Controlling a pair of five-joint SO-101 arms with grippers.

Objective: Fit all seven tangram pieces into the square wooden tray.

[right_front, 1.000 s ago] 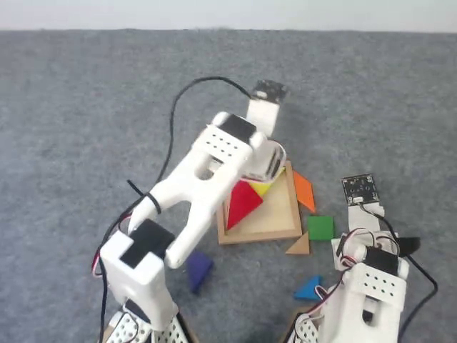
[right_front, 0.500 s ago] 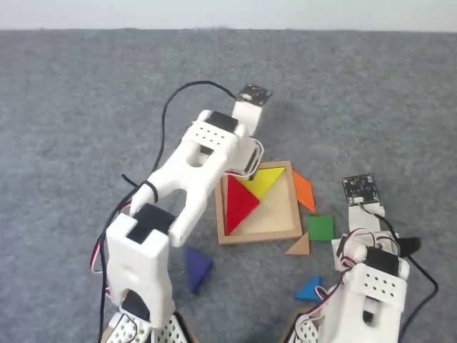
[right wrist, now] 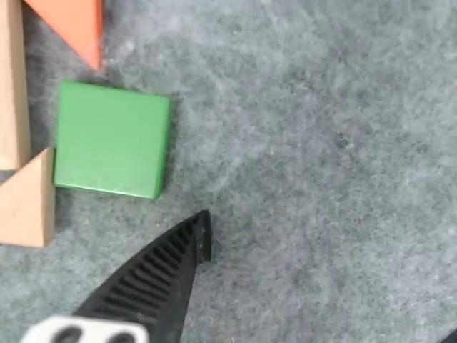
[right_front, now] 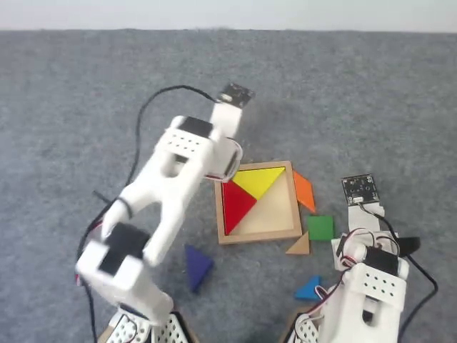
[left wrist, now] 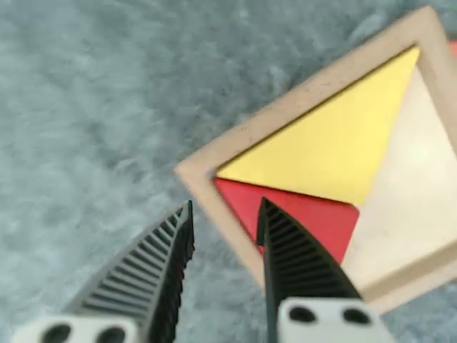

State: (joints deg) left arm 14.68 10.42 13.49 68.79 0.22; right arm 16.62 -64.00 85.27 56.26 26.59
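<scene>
Grey carpet [right_front: 86,86] covers the whole table, with a pale wall behind it.

Left arm: its claw [left wrist: 226,207] hangs over the tray's far left corner. The jaws are moderately apart and hold nothing. One stands over the carpet outside the rim and the other over the rim and the red piece.

Right arm: its claw [right wrist: 321,275] sits low by the near right edge. One jaw alone shows and nothing is closed against it, so the claw is wide open and empty.

Square wooden tray [right_front: 260,235]: the yellow triangle [right_front: 263,179] fills the far side and the red triangle [right_front: 235,204] the left, long edges on the walls and tips meeting at the centre. The rest is bare.

Loose pieces:
- The purple triangle [right_front: 197,266] lies near the tray's near left corner, between the left claw and that arm's base. Its long axis runs far to near and its tip points nearward. It is probably the left arm's pick.
- The orange parallelogram [right_front: 304,190] lies along the right wall.
- The green square [right wrist: 111,139] is just beside the right claw.
- The tan triangle [right_front: 300,246] touches the tray's near right corner.
- The blue triangle [right_front: 310,288] is nearest the right base.
</scene>
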